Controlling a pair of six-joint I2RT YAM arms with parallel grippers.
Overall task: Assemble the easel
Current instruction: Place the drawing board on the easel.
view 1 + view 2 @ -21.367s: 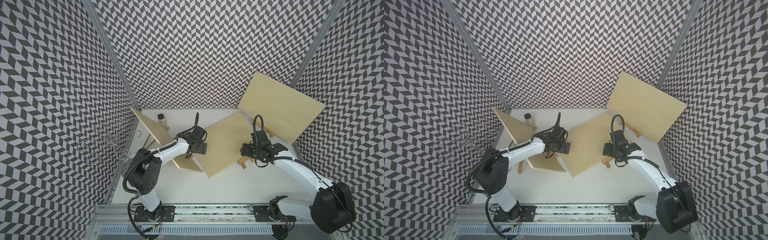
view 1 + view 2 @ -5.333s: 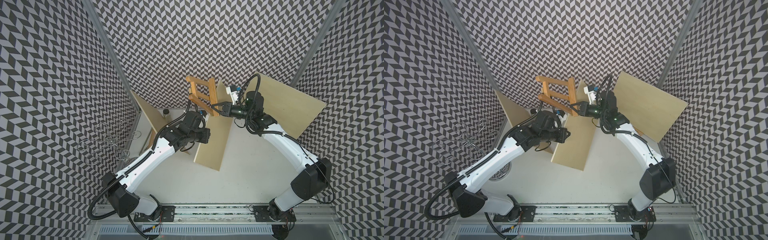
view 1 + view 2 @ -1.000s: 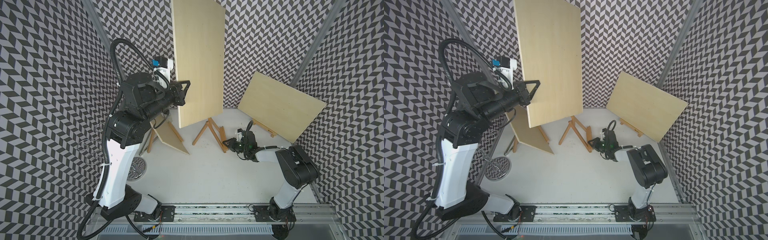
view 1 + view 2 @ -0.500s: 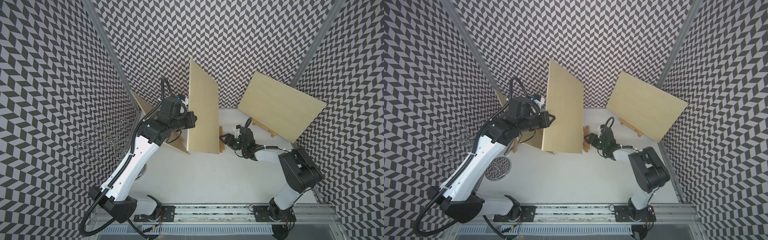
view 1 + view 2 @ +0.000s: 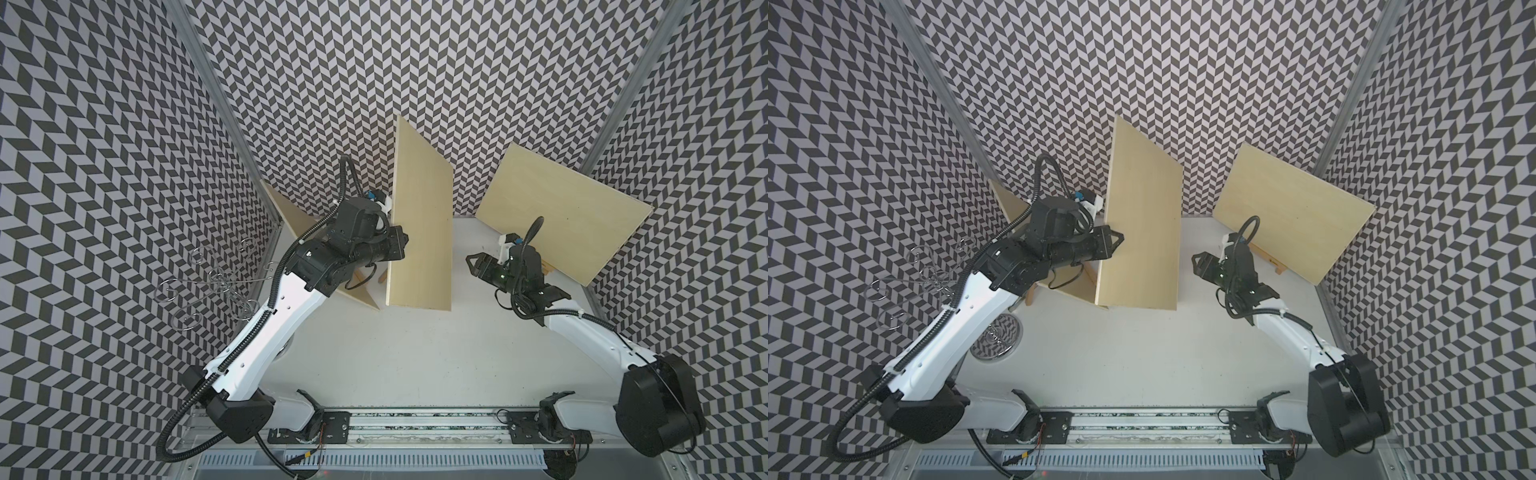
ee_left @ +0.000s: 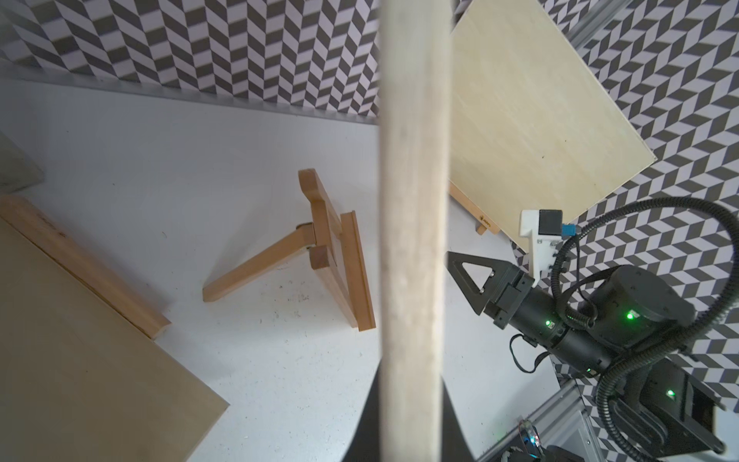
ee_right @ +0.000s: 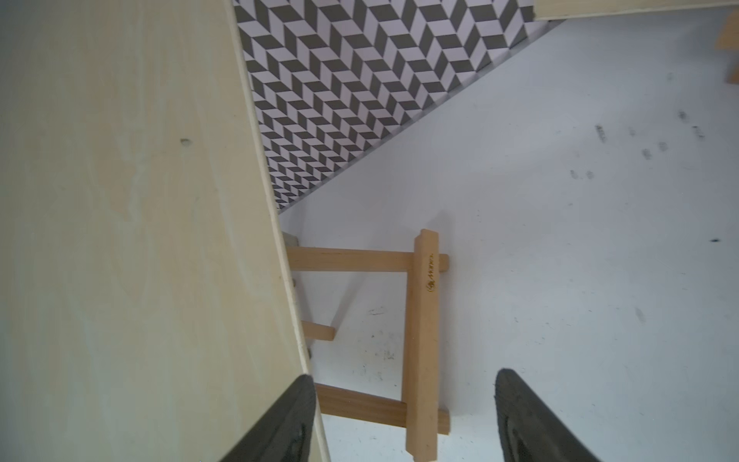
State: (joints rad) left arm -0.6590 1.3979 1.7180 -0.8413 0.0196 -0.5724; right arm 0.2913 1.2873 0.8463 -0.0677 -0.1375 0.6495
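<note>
Left wrist shows easel [image 6: 357,272] both top views seemingly miss; left hand [image 5: 1115,242] grips board [image 5: 419,232], right hand [image 5: 476,266] open.

We find the middle board [image 5: 419,232] standing up at the centre of the table [image 5: 415,353], toward the far side. The easel [image 6: 328,248] stands on the table just behind it. The left board [image 5: 291,216] leans in the far left corner, the right board [image 5: 561,216] in the far right one. The left gripper [image 5: 1119,240] is at the middle board's left edge. The right gripper [image 5: 473,266] is to its right, apart from it. A wire rack [image 5: 216,286] sits against the left wall.
</note>
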